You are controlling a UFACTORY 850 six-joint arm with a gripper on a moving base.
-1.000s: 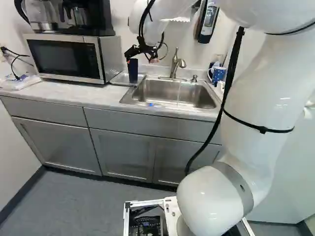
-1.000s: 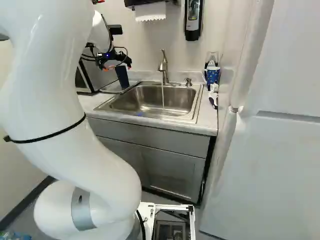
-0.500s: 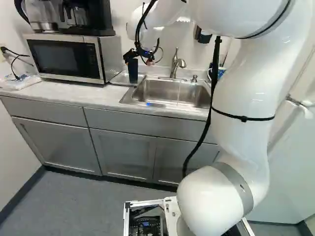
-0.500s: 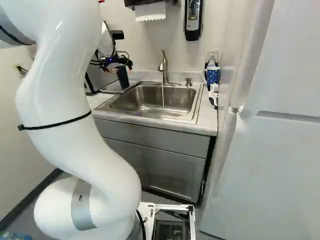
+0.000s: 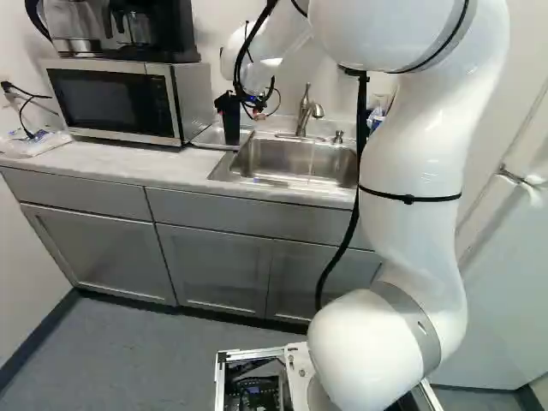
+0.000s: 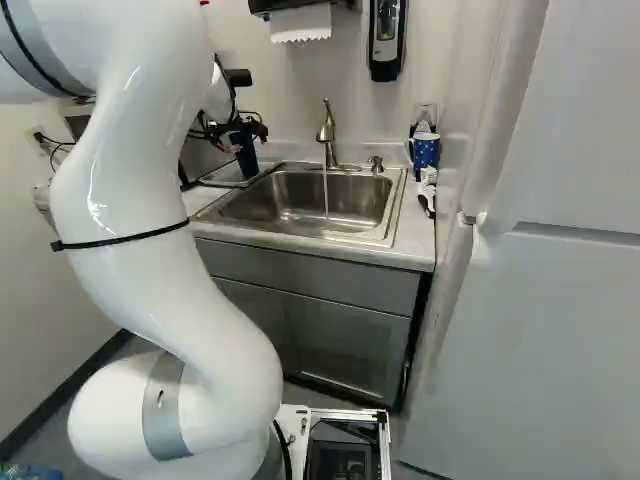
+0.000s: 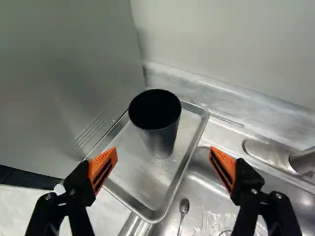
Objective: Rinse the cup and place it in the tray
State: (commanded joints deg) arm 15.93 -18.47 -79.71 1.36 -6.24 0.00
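- Wrist view: one dark, tall, tapered cup (image 7: 157, 123), upright and open-mouthed, standing inside a shallow rectangular metal tray (image 7: 194, 157), towards its far end. Wet spots on the tray floor by the cup's base.
- One black two-fingered gripper (image 6: 244, 134): fingers wide apart, orange pads (image 7: 103, 169) facing each other, neither touching the cup, which stands ahead of them.
- One thin metal rod (image 7: 226, 119), beside the tray's far edge.
- One stainless-steel sink (image 6: 375, 228), directly right of the tray; inside, at its left, a small metal spoon (image 7: 184, 206).
- One brushed-metal faucet (image 6: 326, 130), at the sink's far side, a thin stream of water falling from it.
- One silver microwave with dark door (image 5: 116, 101), left of the tray, bearing a black coffee maker (image 5: 141, 26).
- One blue mug with pale spots (image 6: 425, 150), right of the sink, a white-and-dark brush (image 6: 427, 188) nearer.
- Wall fittings: white paper towel (image 6: 300, 22), left; black-and-grey soap dispenser (image 6: 387, 42), right.
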